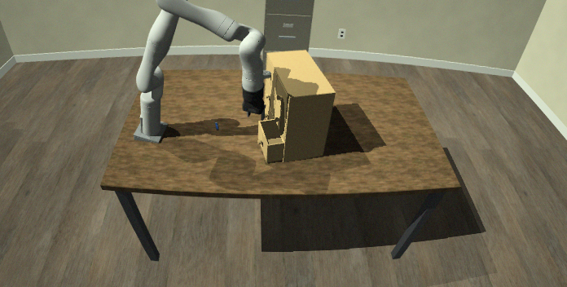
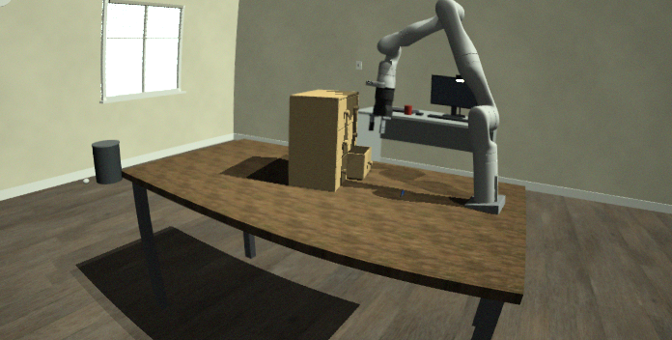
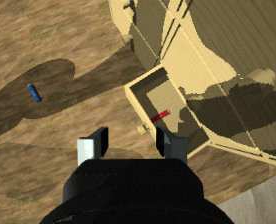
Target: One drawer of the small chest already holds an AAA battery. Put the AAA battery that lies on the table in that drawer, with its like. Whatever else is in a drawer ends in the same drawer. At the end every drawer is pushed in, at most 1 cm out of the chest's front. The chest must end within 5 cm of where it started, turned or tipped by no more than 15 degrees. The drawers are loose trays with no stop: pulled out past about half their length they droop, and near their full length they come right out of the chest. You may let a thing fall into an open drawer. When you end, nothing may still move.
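Observation:
A small blue battery (image 1: 217, 126) (image 2: 402, 193) (image 3: 34, 93) lies on the table between the arm's base and the chest. The light wooden chest (image 1: 311, 126) (image 2: 313, 140) stands upright. One bottom drawer (image 1: 275, 152) (image 2: 357, 165) (image 3: 144, 76) sticks out of its front, seemingly level. In it lies a slim red cylinder (image 3: 160, 116) with a pale end, like a battery. My gripper (image 1: 256, 115) (image 2: 377, 128) (image 3: 132, 137) is open and empty, pointing down. It is above and in front of the open drawer, with its fingers well above the table.
Several knobs stand out from the chest's front beside and above the open drawer. Whether the other drawers are fully in is hard to tell. The arm's base (image 1: 150, 134) (image 2: 488, 204) stands on the table, facing the chest's front.

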